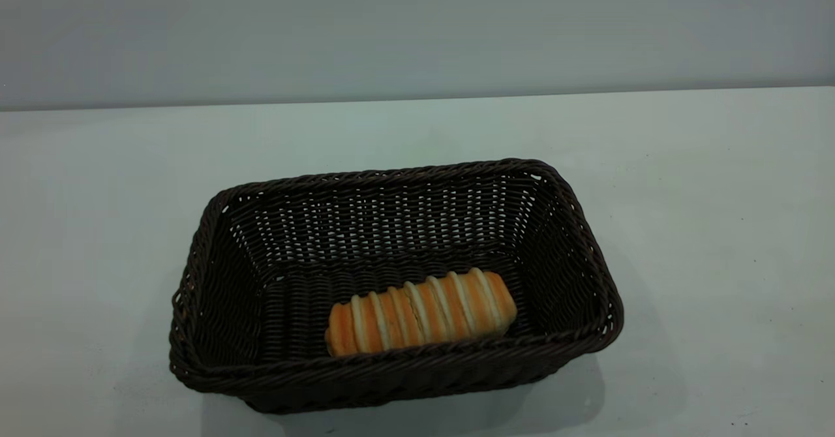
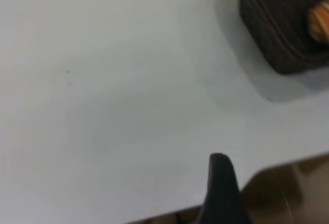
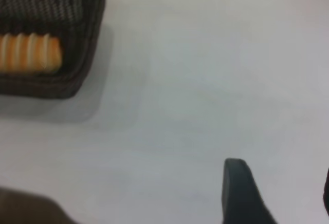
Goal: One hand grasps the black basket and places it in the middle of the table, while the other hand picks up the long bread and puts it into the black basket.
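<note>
Table (image 1: 685, 182) fills most of the exterior view as one broad white surface, with a few tiny dark specks toward the right side of the frame.

One black basket (image 1: 215, 280) stands on it, in the lower middle of the frame, slightly left of centre, its long sides running across the picture. Its braided rim is whole all round and the openwork sides slope inward to the floor.

One long bread (image 1: 421, 313) lies inside the basket, on the floor close against the near long wall, right of the basket's middle, its right end tilted a little toward the far wall. Pale stripes cross its orange crust.

Neither arm appears in the exterior view. The left hand (image 2: 222, 190) shows in its own wrist view as a single dark fingertip over bare table near the table's edge, well apart from the basket's corner; whether it is wide or narrow cannot be told. The right hand (image 3: 280, 193) shows one fingertip and the edge of another with a wide gap between them, holding nothing, over bare table and well apart from the basket.
</note>
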You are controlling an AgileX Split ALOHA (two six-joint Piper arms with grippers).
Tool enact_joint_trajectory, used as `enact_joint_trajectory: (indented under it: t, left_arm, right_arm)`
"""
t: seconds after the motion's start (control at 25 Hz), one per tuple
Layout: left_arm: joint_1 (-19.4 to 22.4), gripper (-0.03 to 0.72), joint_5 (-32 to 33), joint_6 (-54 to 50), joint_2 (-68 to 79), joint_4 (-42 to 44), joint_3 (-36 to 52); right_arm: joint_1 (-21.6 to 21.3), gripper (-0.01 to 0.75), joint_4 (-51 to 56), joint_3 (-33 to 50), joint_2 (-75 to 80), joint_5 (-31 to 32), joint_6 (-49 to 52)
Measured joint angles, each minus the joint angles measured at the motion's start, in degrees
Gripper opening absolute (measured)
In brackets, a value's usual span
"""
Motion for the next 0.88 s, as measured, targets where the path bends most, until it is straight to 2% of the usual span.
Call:
enact_joint_trajectory:
  t: [0.2,0.88]
  left_arm:
    - [2.6,0.553,0.4,0.0,-4.1,0.0,0.0]
    - [2.6,0.553,0.6,0.0,-4.5,0.0,0.0]
  right_arm:
    - [-1.0,0.402,0.0,0.0,-0.3,0.0,0.0]
    - [-1.0,0.402,0.2,0.0,-0.4,0.0,0.0]
